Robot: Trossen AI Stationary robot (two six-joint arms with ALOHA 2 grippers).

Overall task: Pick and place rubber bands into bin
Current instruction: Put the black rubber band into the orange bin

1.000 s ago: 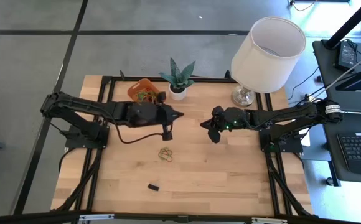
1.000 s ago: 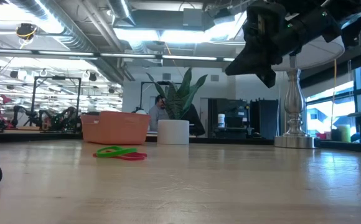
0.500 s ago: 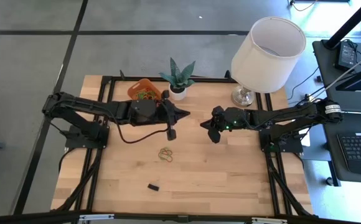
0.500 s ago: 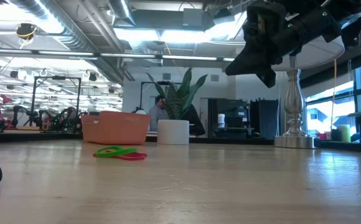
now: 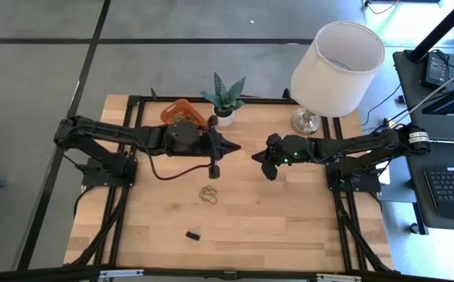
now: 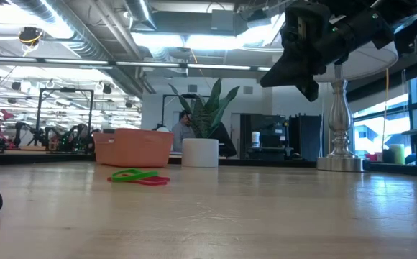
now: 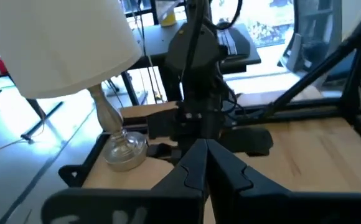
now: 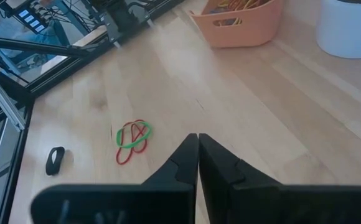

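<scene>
Bands (image 5: 208, 193) lie loose below bin (image 5: 181, 115).

bin (image 8: 239, 22): orange
rubber bands (image 8: 132, 140): green and red on table; one black (image 8: 55, 160)
table (image 5: 290, 211): pale wood grain
lampshade (image 5: 337, 66): white
plant pot (image 5: 224, 117): white

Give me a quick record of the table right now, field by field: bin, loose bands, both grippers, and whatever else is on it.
bin: orange bin at the far edge, rubber bands already inside
loose bands: red and green rubber bands tangled mid-table; black band apart, nearer the front
left gripper: left gripper shut, empty, raised beside the bin
right gripper: right gripper shut, empty, raised mid-table
other: potted plant beside the bin; lamp at the far right
</scene>
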